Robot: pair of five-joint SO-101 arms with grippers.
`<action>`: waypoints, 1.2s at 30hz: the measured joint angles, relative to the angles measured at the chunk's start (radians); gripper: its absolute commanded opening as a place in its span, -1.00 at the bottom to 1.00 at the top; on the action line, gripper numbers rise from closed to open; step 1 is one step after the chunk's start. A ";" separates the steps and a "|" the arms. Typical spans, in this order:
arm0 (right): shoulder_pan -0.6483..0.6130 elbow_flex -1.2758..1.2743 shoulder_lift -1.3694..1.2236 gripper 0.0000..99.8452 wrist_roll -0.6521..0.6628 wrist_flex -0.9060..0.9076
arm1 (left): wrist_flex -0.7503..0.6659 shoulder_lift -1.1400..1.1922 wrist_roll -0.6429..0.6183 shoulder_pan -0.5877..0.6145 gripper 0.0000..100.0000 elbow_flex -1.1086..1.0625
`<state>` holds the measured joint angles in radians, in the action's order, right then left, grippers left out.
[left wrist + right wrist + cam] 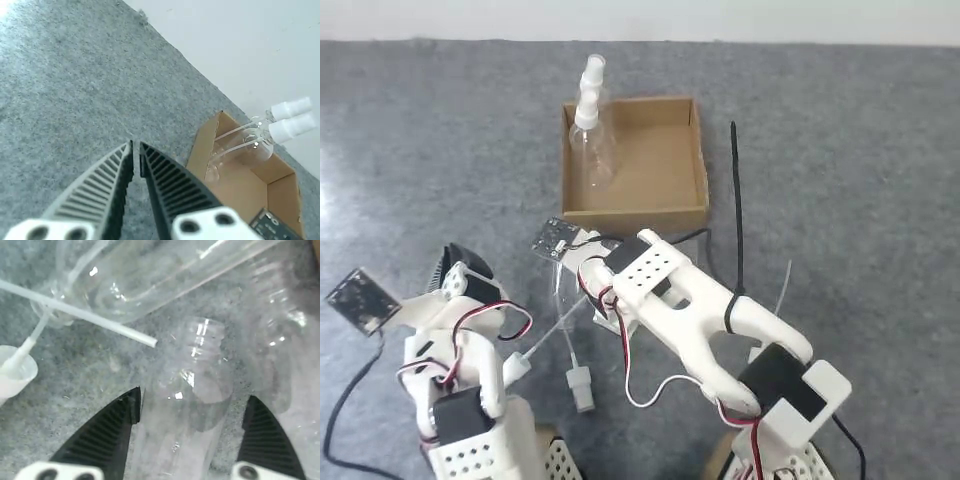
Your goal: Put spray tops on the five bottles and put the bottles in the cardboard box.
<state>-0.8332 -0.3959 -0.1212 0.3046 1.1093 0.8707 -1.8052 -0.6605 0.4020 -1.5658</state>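
- My right gripper (194, 396) is spread wide low over the grey carpet (880, 110). Its black fingers (112, 427) stand either side of an uncapped clear bottle (200, 370), which lies with its threaded neck pointing away from me. I cannot tell whether the fingers touch it.
- Two more bare bottles lie close by on the carpet, one (150, 270) across beyond the neck and one (282, 335) alongside.
- A white dip tube (85, 317) ends just short of the uncapped bottle's neck, and a loose spray top (12, 372) lies near it.
- My left gripper (136, 147) is pressed together on nothing, over bare carpet, with its tips pointing past the left side of the cardboard box (202, 150).
- From the high view, the box (700, 160) sits open on the carpet just beyond my right arm (690, 310).
- Two topped bottles (595, 150) lean together in the box's far corner on my left side, with their white spray heads (590, 75) sticking out over the rim.
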 measured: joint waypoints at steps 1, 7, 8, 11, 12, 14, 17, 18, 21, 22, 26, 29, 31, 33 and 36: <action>0.000 0.000 0.000 -0.41 0.000 0.000 | 0.000 0.000 0.000 0.000 -0.96 0.000; -0.002 0.000 0.000 -0.65 0.000 0.000 | 0.000 0.000 0.000 0.000 -0.96 0.000; -0.002 0.000 0.000 -0.72 0.000 0.000 | 0.000 0.000 0.000 0.000 -0.96 0.000; 0.000 0.000 0.000 -0.84 0.000 0.000 | 0.000 0.000 0.000 0.000 -0.96 0.000; 0.000 0.000 0.000 -0.85 0.000 0.000 | 0.000 0.000 0.000 0.000 -0.96 0.000; 0.000 0.000 0.000 -0.86 0.000 -0.002 | 0.000 0.000 0.000 0.000 -0.96 0.000; 0.000 0.000 0.000 -0.86 0.000 -0.002 | 0.000 0.000 0.000 0.000 -0.96 0.000; 0.000 0.000 0.000 -0.86 0.000 -0.002 | 0.000 0.000 0.000 0.000 -0.96 0.000; 0.000 0.000 0.000 -0.86 0.000 -0.002 | 0.000 0.000 0.000 0.000 -0.96 0.000; 0.000 0.000 0.000 -0.86 0.000 0.000 | 0.000 0.000 0.000 0.005 -0.96 0.000; 0.000 0.000 0.000 -0.86 0.000 0.017 | 0.000 0.000 0.000 0.028 -0.96 0.000; 0.000 0.000 0.000 -0.86 0.000 0.023 | 0.000 0.000 0.000 0.038 -0.96 0.000; 0.000 0.000 0.000 -0.86 0.000 0.025 | 0.000 0.000 0.000 0.035 -0.96 0.000; 0.000 0.002 0.002 -0.86 0.000 0.041 | 0.000 0.000 0.000 0.034 -0.96 0.000; 0.000 0.002 0.023 -0.86 0.000 0.074 | 0.000 0.000 0.000 0.035 -0.96 0.000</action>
<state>-0.8332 -0.3943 -0.0982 0.3046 1.1830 0.8707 -1.8052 -0.6605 0.4373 -1.5658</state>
